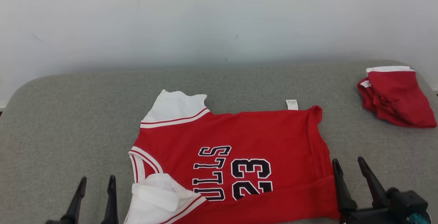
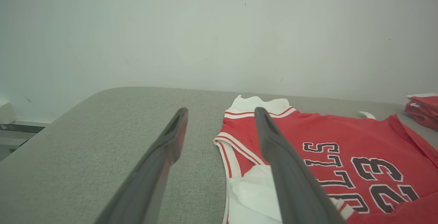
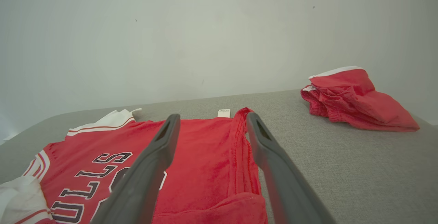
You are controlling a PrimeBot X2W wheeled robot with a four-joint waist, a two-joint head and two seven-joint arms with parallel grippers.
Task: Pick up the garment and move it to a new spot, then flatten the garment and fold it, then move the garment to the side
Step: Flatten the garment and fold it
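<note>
Red jersey (image 1: 239,138) lies spread on the grey bench (image 1: 68,114), mid-width and close to the near edge, running off the bottom of the head view. It is turned sideways: neck and sleeves toward our left, hem toward our right, so the dark lettering and the number 23 read rotated. We note one white sleeve (image 1: 174,106) on the far side and a second, crumpled white sleeve (image 1: 154,196) nearer the near edge. The jersey's near side is folded up over its front in a long red band. A small white label (image 1: 292,104) sticks out past its far edge. Left gripper (image 1: 97,179) has its fingers spread wide and holds nothing; it sits above bare bench just left of the near sleeve. Right gripper (image 1: 348,159) is likewise spread wide and empty, at the jersey's hem end near the near edge; whether its inner finger touches the cloth we cannot tell. A second red bundle (image 1: 397,97) with a white band sits by the far right corner, well apart from the jersey. Pale wall (image 1: 205,18) stands behind the bench.
</note>
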